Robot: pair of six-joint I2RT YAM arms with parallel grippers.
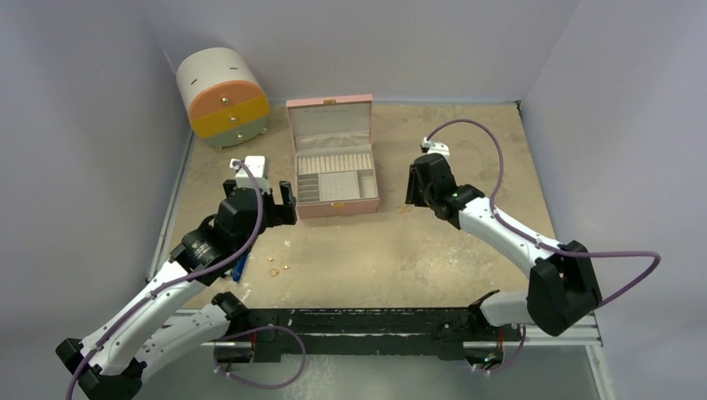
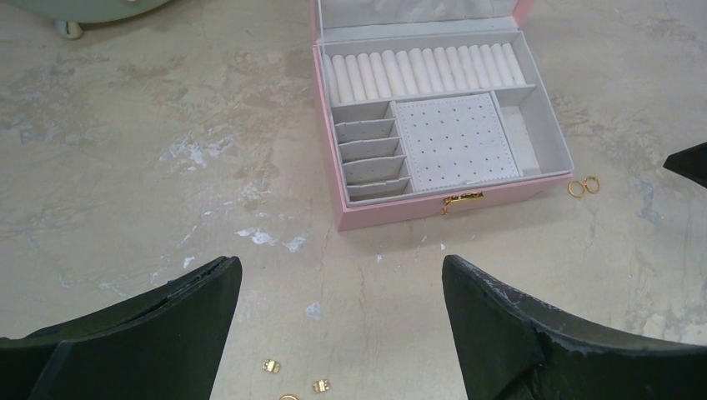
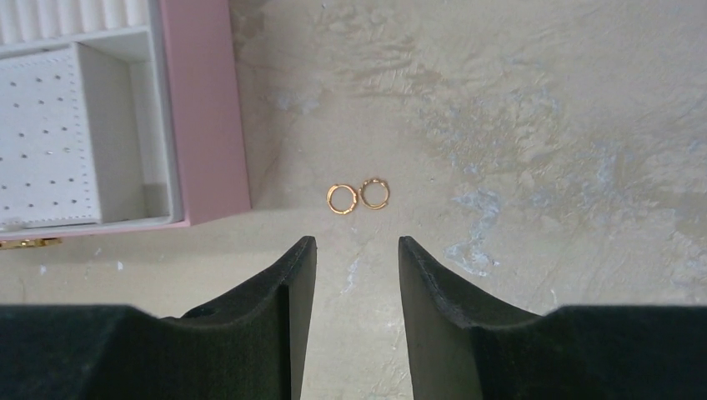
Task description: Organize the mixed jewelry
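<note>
Where the right gripper [image 3: 354,246] points down at the table [image 1: 450,250], two small gold hoop rings [image 3: 341,198] [image 3: 374,193] lie flat, side by side and touching, at the centre of the right wrist view. They sit just beyond the fingertips, in line with the gap between them, not touched. The jaws stand partly open with bare table showing through the gap, and nothing is held.

The same pair of hoops [image 1: 403,208] shows in the top view just right of the lower right corner of the pink jewelry box [image 1: 333,208], close to it but apart.

A second group of tiny gold bits [image 1: 273,272] lies lower left of centre in the top view, well apart from the box front. In the left wrist view three of them show at the bottom edge [image 2: 269,366] [image 2: 321,386] [image 2: 289,397], the last cut off by the frame. Their exact type is too small to tell.

The left gripper [image 2: 342,267] hangs above these bits with its jaws spread wide and nothing between them.

The box lid is up. Inside are a row of white ring rolls, a perforated stud panel and small slots.

A blue-handled tool [image 1: 240,267] lies partly under the left arm. A round cabinet with orange, yellow and green drawers [image 1: 221,96] stands at the upper left.
</note>
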